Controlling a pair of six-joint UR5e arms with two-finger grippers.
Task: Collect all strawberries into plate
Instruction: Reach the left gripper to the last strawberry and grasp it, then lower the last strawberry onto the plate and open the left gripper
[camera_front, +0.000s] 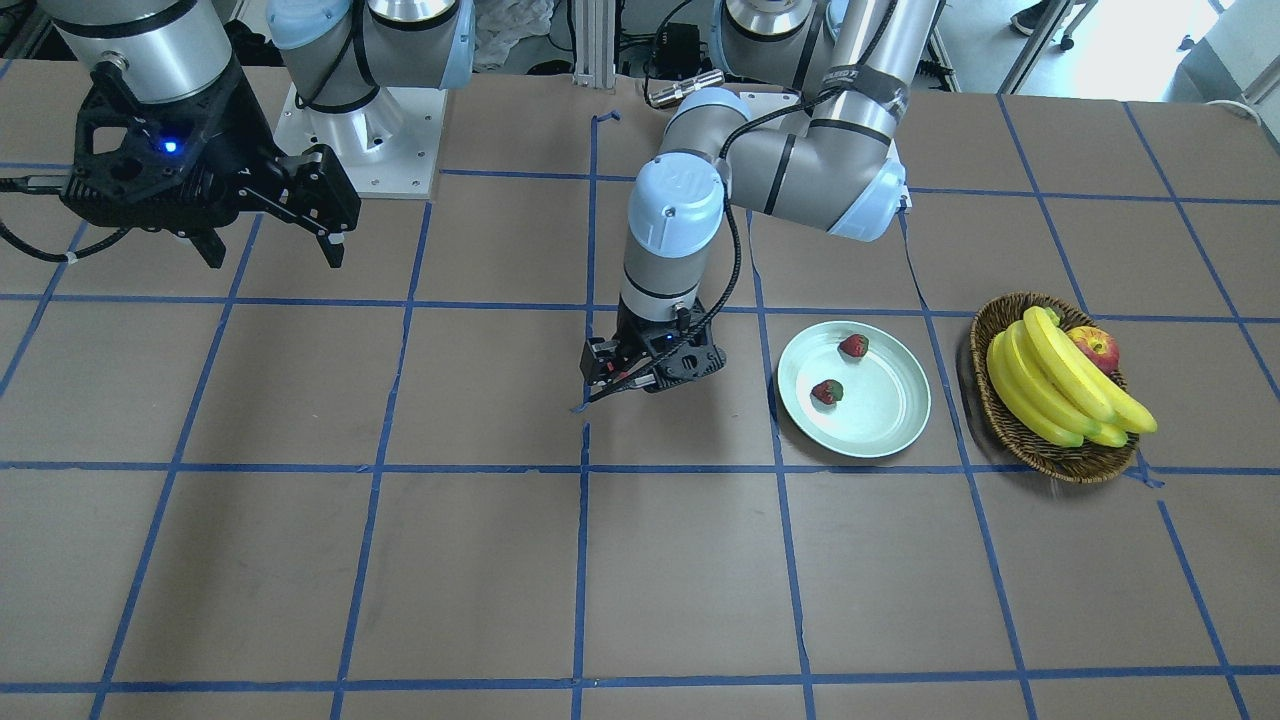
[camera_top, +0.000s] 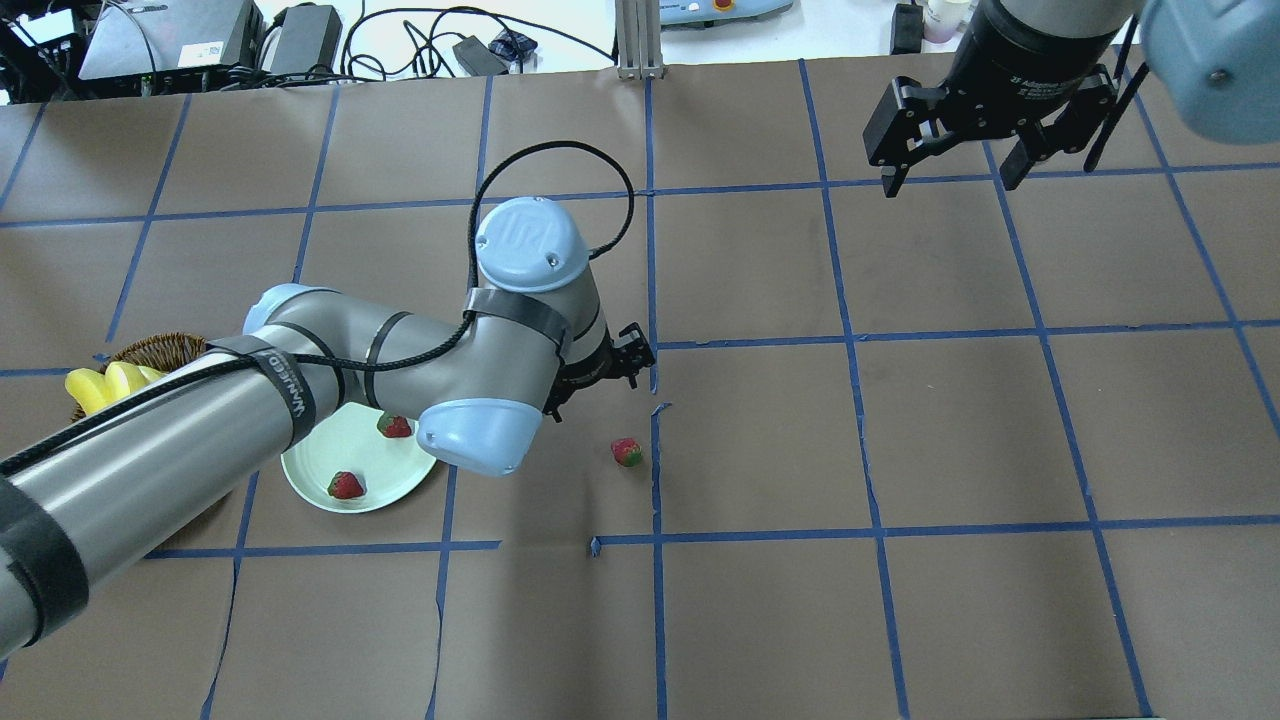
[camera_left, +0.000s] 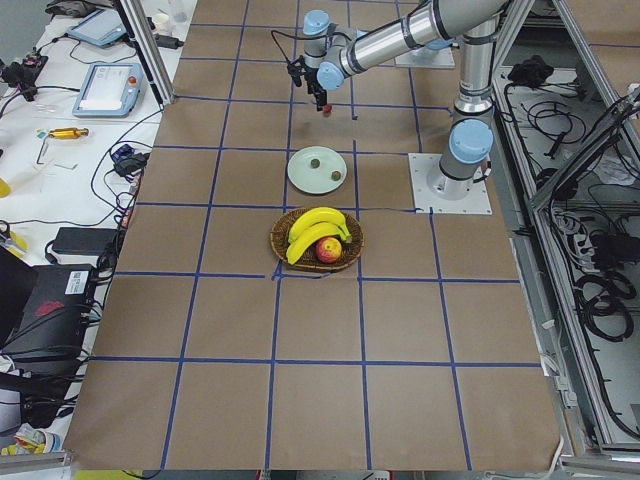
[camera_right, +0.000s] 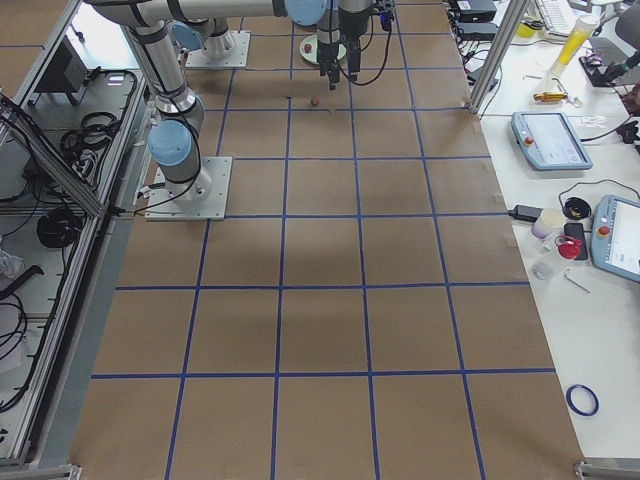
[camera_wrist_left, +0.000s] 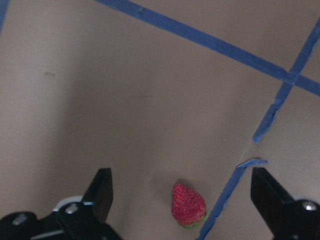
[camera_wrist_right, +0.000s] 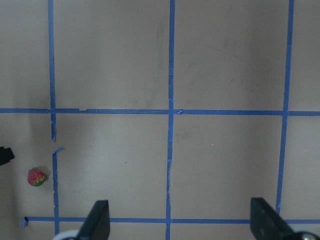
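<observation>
Two strawberries (camera_front: 853, 346) (camera_front: 827, 392) lie on the mint-green plate (camera_front: 885, 425), which also shows in the overhead view (camera_top: 372, 462). A third strawberry (camera_top: 627, 452) lies on the brown table beside a blue tape line. In the left wrist view this strawberry (camera_wrist_left: 188, 205) sits low between the two fingers. My left gripper (camera_top: 627, 357) is open and empty, just above and slightly beyond it. In the front-facing view the left gripper (camera_front: 640, 375) hides this strawberry. My right gripper (camera_top: 948, 182) is open and empty, high over the far right of the table.
A brown wicker basket (camera_front: 1060, 470) with bananas (camera_front: 1060, 385) and a red-yellow apple (camera_front: 1095, 347) stands beside the plate, away from the loose strawberry. My left forearm (camera_top: 180, 440) reaches over the plate and the basket. Blue tape lines grid the table.
</observation>
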